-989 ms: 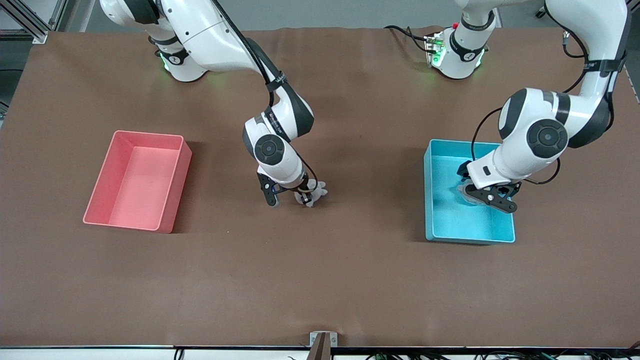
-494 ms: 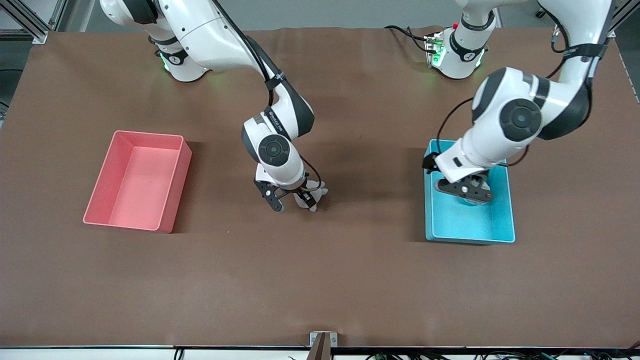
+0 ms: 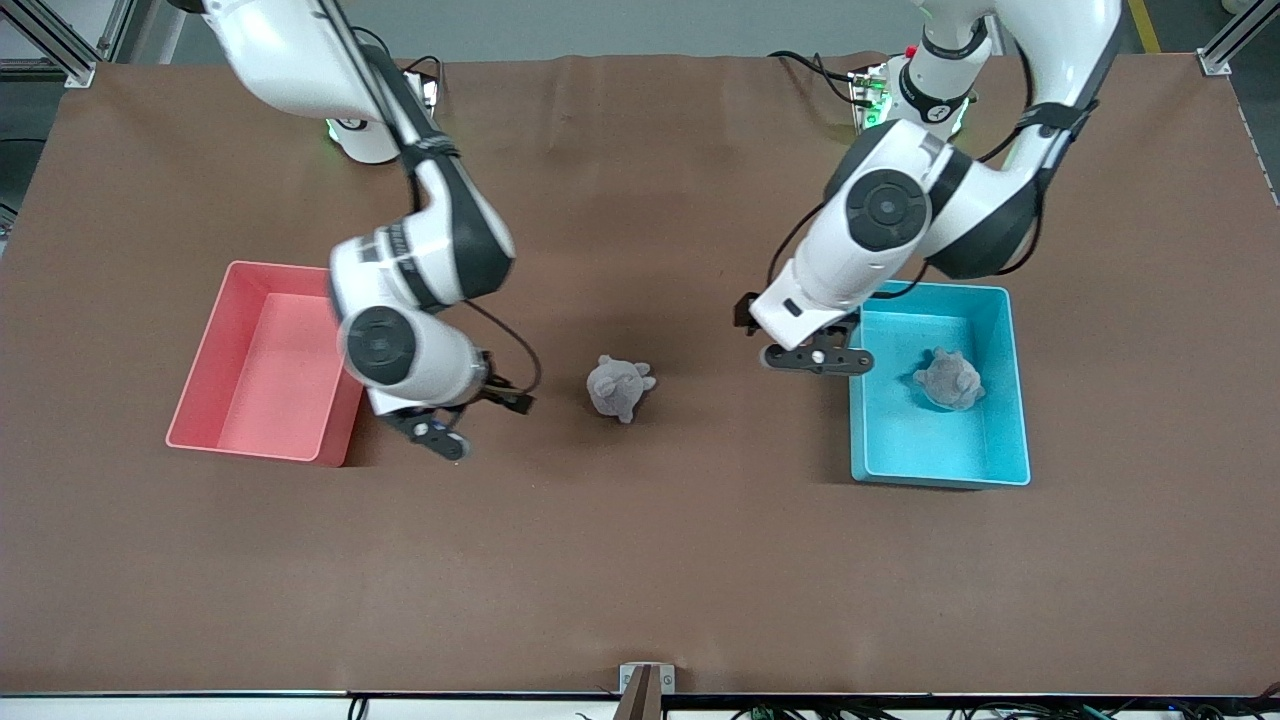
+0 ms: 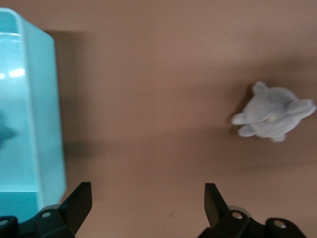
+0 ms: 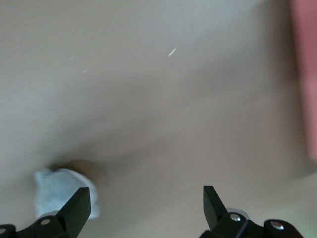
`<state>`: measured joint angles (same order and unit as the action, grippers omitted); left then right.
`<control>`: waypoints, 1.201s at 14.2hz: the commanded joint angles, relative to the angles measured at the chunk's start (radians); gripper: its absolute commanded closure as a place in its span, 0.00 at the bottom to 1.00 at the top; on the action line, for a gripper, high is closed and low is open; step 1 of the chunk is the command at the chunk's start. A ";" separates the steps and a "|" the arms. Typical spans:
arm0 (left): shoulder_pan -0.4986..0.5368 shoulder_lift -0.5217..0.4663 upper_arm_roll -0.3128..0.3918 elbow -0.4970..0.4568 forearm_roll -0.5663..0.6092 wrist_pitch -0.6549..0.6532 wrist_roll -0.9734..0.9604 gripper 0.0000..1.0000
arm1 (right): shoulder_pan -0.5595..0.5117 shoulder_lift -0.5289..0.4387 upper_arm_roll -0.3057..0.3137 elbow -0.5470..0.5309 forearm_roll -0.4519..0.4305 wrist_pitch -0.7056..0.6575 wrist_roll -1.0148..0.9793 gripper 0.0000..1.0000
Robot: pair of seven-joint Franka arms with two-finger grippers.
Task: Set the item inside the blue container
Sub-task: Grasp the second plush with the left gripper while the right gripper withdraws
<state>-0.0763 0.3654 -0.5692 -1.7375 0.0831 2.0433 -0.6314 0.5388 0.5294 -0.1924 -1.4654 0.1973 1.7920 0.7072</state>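
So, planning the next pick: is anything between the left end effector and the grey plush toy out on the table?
Nothing visible. The left end effector, open, hangs beside the blue container; only bare table separates it from the grey plush toy.

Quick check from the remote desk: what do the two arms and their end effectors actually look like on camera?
Both arms have glossy white shells with black joint bands and round black caps; thin black cables loop along their forearms. The left end effector and the right end effector are black, each with two flat fingers fixed by silver screws. Green lights glow at both bases.
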 commanded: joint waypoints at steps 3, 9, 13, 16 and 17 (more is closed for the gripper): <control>-0.141 0.170 0.011 0.143 0.006 0.127 -0.227 0.00 | -0.167 -0.146 -0.001 -0.058 -0.050 -0.112 -0.364 0.00; -0.207 0.270 0.015 0.159 0.206 0.357 -0.299 0.00 | -0.354 -0.215 -0.001 -0.047 -0.102 -0.183 -0.598 0.00; -0.299 0.331 0.079 0.188 0.254 0.535 -0.445 0.00 | -0.459 -0.221 -0.001 -0.010 -0.116 -0.223 -0.747 0.00; -0.442 0.337 0.224 0.190 0.256 0.586 -0.461 0.00 | -0.470 -0.218 -0.001 0.036 -0.182 -0.247 -0.744 0.00; -0.479 0.345 0.260 0.190 0.264 0.606 -0.461 0.00 | -0.477 -0.218 -0.002 0.051 -0.184 -0.275 -0.745 0.00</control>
<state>-0.4856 0.6908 -0.3777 -1.5748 0.3168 2.6153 -1.0673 0.0741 0.3234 -0.2130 -1.4384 0.0457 1.5605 -0.0347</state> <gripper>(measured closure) 0.000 0.000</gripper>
